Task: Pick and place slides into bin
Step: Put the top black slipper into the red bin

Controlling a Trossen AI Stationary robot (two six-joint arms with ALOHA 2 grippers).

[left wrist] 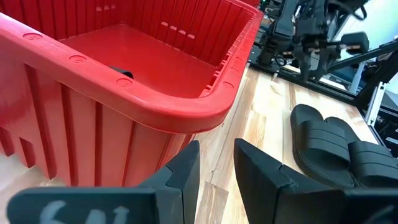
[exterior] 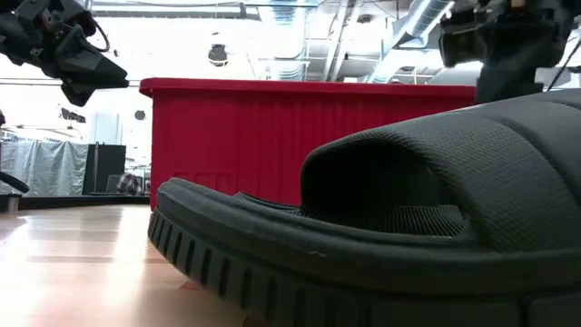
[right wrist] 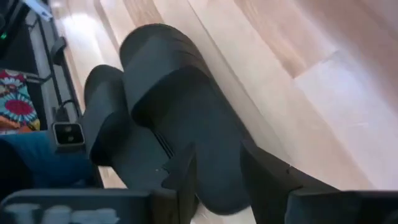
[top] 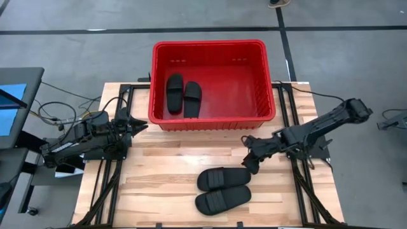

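Two black slides [top: 174, 93] [top: 192, 98] lie side by side on the floor of the red bin [top: 210, 43] at the table's far middle. Two more slides [top: 222, 178] [top: 222, 200] lie soles down on the wood near the front edge, and one fills the low view [exterior: 408, 227]. My right gripper [top: 251, 163] hangs open above the right end of the farther one [right wrist: 180, 124], pointing down at a slant, clear of it. My left gripper [top: 138, 125] waits open by the bin's near left corner [left wrist: 186, 106], nothing between its fingers [left wrist: 186, 174].
Bare wood [top: 172, 159] lies between the bin and the two slides on the table. Black frame rails [top: 289, 108] run along the table's left and right sides. A screen and cables [top: 19, 102] sit off the table's left edge.
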